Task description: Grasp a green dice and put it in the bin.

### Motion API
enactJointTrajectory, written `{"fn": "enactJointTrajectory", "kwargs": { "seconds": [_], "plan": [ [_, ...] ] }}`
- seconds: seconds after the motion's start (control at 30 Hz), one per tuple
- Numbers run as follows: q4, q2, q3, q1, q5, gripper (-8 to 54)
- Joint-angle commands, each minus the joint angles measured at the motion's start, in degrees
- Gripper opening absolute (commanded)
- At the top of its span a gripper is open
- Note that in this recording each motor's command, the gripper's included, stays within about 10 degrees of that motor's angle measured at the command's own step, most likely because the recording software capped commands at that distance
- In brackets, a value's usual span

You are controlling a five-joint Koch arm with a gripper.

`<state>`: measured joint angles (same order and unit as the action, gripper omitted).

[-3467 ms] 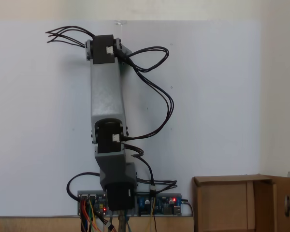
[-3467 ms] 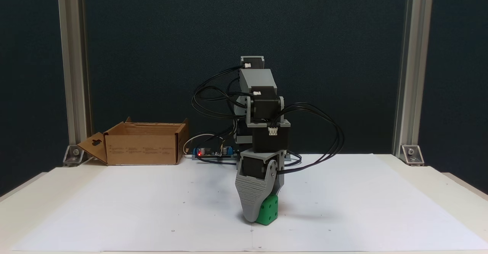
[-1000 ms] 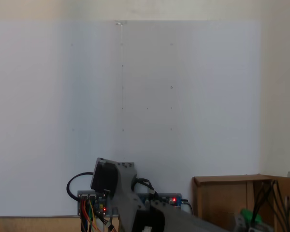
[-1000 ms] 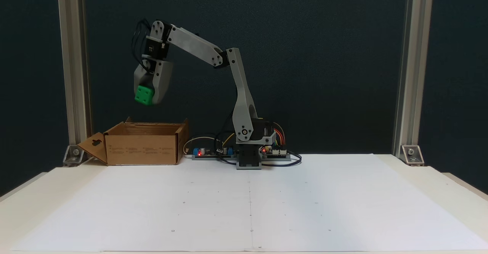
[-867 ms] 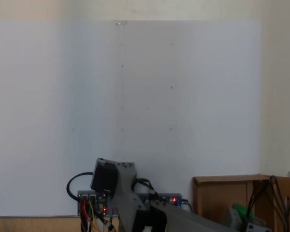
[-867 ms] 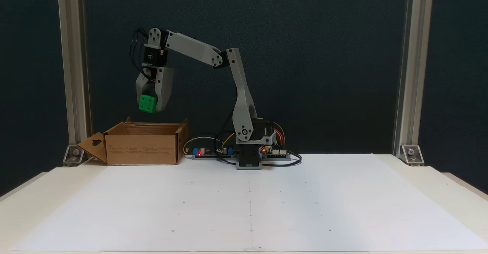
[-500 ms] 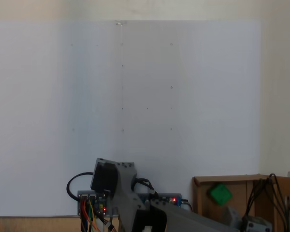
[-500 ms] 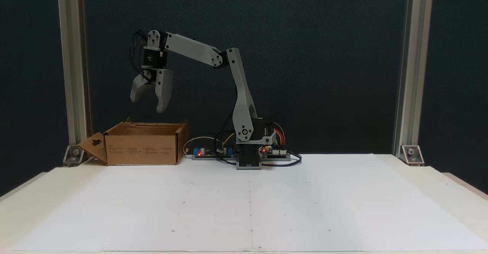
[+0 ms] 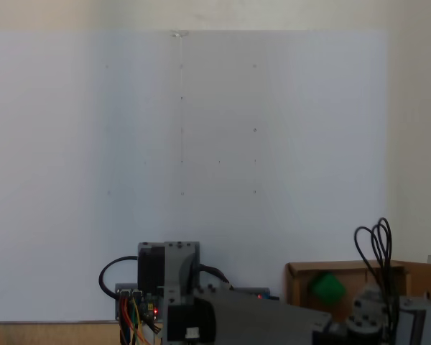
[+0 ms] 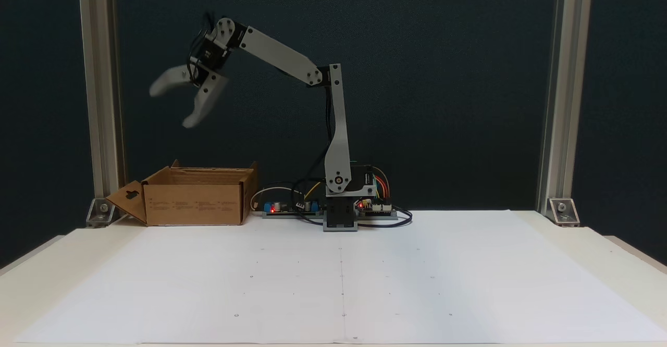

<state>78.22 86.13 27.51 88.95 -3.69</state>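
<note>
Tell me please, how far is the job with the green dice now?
Done: the small bright green dice lies inside the brown cardboard bin. In hand: nothing; the grey gripper is open and empty, high above the bin. Left: seemingly only bringing the arm back to rest.

Green dice inside the bin

You see the bright green dice (image 9: 326,287) lying on the floor of the brown cardboard bin (image 9: 345,271), near its left wall; in a fixed view the bin (image 10: 195,202) stands open-topped on the tabletop, flap hanging out left.
</note>
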Motion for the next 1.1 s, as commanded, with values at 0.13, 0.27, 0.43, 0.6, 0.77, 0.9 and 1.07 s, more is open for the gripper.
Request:
{"fn": "enactJointTrajectory", "kwargs": {
  "seconds": [0.13,0.27,0.43,0.6,0.77,0.9,1.07],
  "plan": [
    [-18.1,3.3,-1.3,-21.1,-1.7,44.4],
    [-25.7,8.0,-1.3,-39.0,-1.6,44.0],
    [-30.6,9.8,-1.3,-58.5,-1.6,44.1],
    [-30.6,11.4,-1.3,-72.9,-1.5,44.0],
    [-30.0,12.2,-0.8,-85.9,-1.1,43.9],
    [-30.1,12.8,0.1,-89.5,-0.9,43.9],
    [-30.9,13.4,0.1,-89.3,0.4,44.9]
  ]
}}
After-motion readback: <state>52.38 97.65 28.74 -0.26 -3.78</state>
